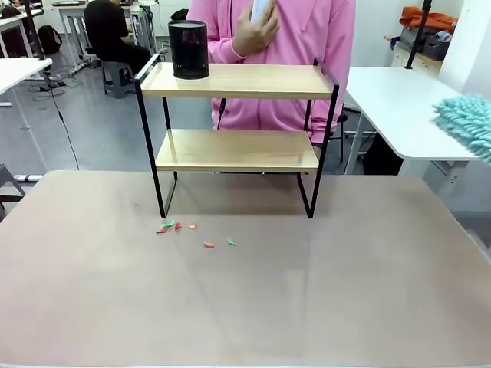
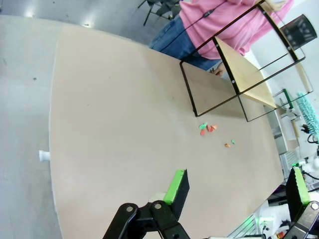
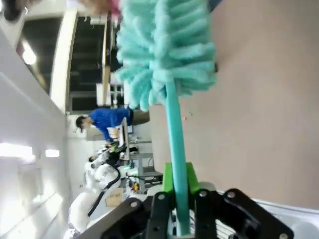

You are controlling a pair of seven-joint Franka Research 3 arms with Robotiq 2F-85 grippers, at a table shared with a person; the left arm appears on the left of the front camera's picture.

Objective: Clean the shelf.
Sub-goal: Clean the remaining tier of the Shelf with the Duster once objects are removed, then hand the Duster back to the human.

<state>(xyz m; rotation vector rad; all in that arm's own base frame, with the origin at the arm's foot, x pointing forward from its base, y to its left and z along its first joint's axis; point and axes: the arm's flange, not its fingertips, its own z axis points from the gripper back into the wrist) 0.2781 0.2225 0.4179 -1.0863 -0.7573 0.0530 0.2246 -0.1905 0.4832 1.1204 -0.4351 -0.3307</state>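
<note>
The shelf, two light wooden boards in a thin black frame, stands at the table's far middle; it also appears tilted in the left wrist view. A black cylinder sits on its top board at the left. Small red and green scraps lie on the table in front of it. A teal fluffy duster hangs at the right edge. My right gripper is shut on the duster's teal handle. My left gripper is open above the table's near part.
A person in a pink hoodie stands behind the shelf with a hand raised holding a pale object. White tables stand right and left behind. The tan table spreads in front.
</note>
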